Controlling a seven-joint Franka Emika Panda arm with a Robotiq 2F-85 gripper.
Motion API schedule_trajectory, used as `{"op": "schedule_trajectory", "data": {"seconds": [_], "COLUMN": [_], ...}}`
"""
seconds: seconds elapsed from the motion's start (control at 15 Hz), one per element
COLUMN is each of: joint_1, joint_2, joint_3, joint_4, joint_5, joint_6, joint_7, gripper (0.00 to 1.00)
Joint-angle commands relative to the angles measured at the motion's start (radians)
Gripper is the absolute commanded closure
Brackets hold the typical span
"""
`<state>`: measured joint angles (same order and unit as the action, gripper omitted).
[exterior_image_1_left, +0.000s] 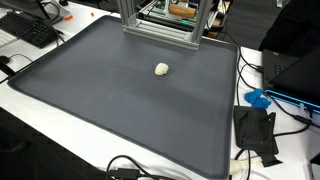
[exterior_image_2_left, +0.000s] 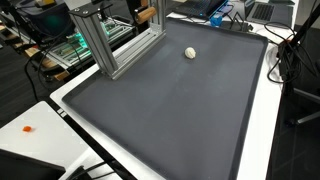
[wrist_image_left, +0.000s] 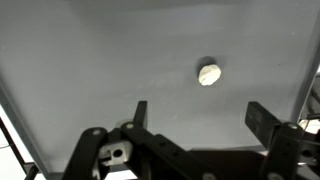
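Observation:
A small white lump (exterior_image_1_left: 162, 69) lies on the dark grey mat (exterior_image_1_left: 110, 100), toward its far middle. It shows in both exterior views (exterior_image_2_left: 190, 53) and in the wrist view (wrist_image_left: 208, 74). My gripper (wrist_image_left: 196, 115) appears only in the wrist view. Its two black fingers are spread wide apart with nothing between them. It hangs above the mat, with the white lump ahead of the fingertips and apart from them. The arm itself is out of both exterior views.
An aluminium frame (exterior_image_1_left: 160, 25) stands at the mat's far edge (exterior_image_2_left: 112, 40). A keyboard (exterior_image_1_left: 30, 30) and cables lie on the white table beside the mat. A black bracket (exterior_image_1_left: 255, 132) and a blue object (exterior_image_1_left: 258, 98) sit off one side.

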<state>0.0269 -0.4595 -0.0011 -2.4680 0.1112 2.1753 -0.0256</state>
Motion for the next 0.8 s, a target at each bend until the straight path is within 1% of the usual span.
{"op": "schedule_trajectory", "data": {"seconds": [0.0, 0.33, 0.53, 0.73], "joint_1": [0.046, 0.103, 0.129, 0.141], "joint_2": [-0.140, -0.263, -0.311, -0.337], "joint_3": [0.041, 0.079, 0.105, 0.142], "joint_4": [-0.088, -0.148, -0.158, -0.162], "joint_5": [0.025, 0.079, 0.115, 0.117], "joint_6": [-0.051, -0.138, -0.189, -0.214], "joint_7": [0.026, 0.068, 0.104, 0.137], "gripper": [0.00, 0.00, 0.00, 0.00]}}
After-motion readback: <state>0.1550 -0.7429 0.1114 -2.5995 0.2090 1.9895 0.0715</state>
